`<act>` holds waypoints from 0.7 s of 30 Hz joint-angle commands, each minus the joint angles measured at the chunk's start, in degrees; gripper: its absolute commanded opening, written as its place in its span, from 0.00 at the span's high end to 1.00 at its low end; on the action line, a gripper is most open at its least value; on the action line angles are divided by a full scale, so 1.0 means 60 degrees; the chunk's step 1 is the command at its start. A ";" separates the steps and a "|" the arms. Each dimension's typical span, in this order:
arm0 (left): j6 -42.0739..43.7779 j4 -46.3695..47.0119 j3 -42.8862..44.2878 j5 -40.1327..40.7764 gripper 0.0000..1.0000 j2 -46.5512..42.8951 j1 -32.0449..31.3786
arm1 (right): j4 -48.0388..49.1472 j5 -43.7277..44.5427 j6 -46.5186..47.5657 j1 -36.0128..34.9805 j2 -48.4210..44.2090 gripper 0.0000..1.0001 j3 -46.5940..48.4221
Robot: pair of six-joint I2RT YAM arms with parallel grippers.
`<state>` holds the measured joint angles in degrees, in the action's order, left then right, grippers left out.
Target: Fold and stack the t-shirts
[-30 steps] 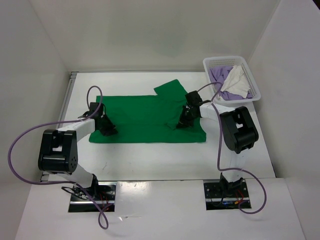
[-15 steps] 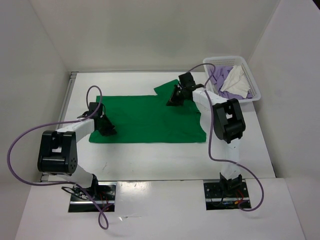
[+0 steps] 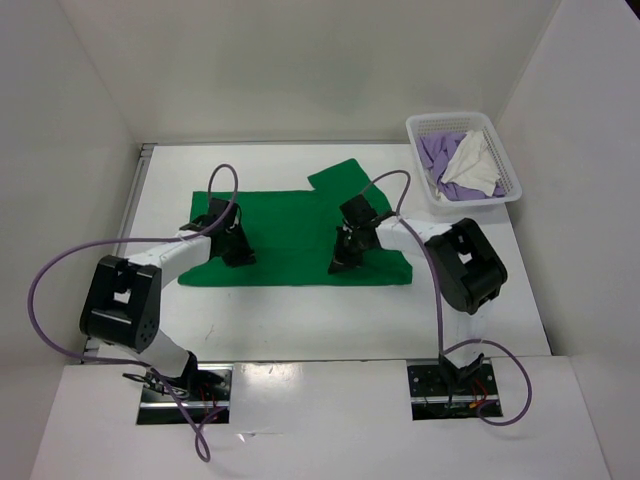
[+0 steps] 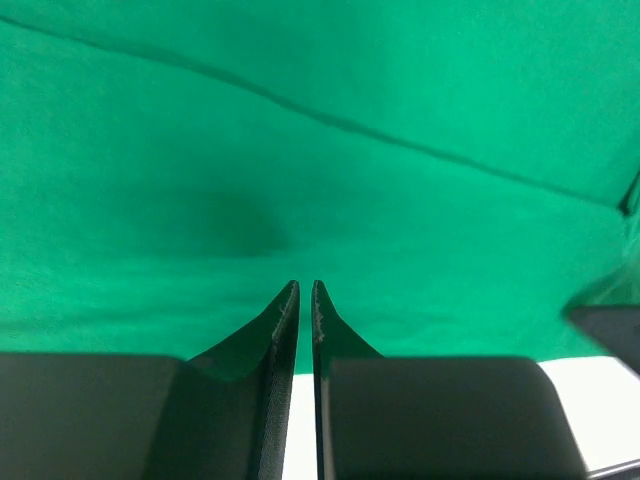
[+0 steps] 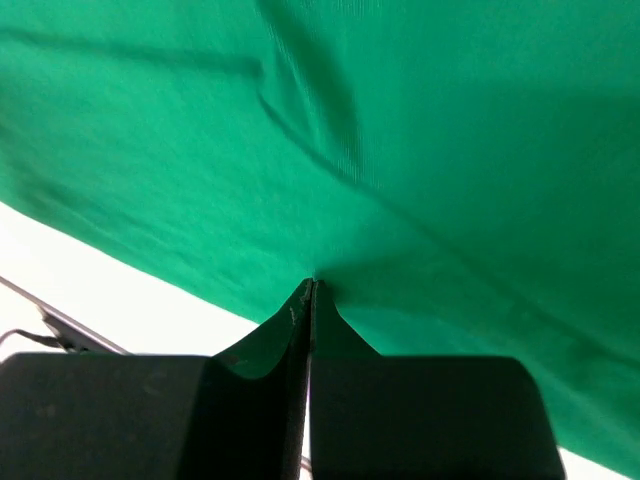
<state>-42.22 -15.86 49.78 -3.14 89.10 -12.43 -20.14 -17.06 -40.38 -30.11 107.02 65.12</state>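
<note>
The bright green t-shirt (image 3: 290, 225) lies spread flat on the white table, one sleeve sticking out at the back. My left gripper (image 3: 238, 252) is shut, with only a hairline gap, and its tips (image 4: 305, 287) rest on the green cloth (image 4: 300, 150) near its front left edge. My right gripper (image 3: 342, 258) is shut, and its tips (image 5: 311, 283) press into the green cloth (image 5: 450, 150) near the front edge, where a crease runs up from them. The lavender t-shirt (image 3: 435, 155) and the cream-white t-shirt (image 3: 475, 165) lie crumpled in the basket.
The white mesh basket (image 3: 512, 190) stands at the back right corner of the table (image 3: 300, 310). White walls close in the table on the left, back and right. Purple cables loop from both arms.
My right gripper swung back to the sleeve, then came forward to the shirt's front middle. My left gripper slid right along the front edge. The shirt's outline has not visibly changed.
</note>
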 commanded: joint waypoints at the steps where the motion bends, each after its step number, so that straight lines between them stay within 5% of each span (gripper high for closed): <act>1: -0.0039 -0.0096 0.0054 0.0333 0.85 0.0338 -0.0038 | 0.0588 0.0307 -0.0403 -0.0270 -0.0244 1.00 -0.0248; 7: 0.0179 -0.0872 -0.0079 0.0187 0.85 0.1117 0.0092 | 0.0369 0.0953 -0.0141 -0.0270 -0.0243 1.00 -0.0773; 21: 0.0107 -0.2411 -0.0887 -0.2113 0.81 -0.0684 0.0766 | -0.0862 0.0851 -0.0038 -0.0358 -0.2030 0.97 -0.2170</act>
<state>-42.15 -24.43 44.12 -13.85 87.88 -10.00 -20.23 -14.00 -42.35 -31.90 97.36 51.68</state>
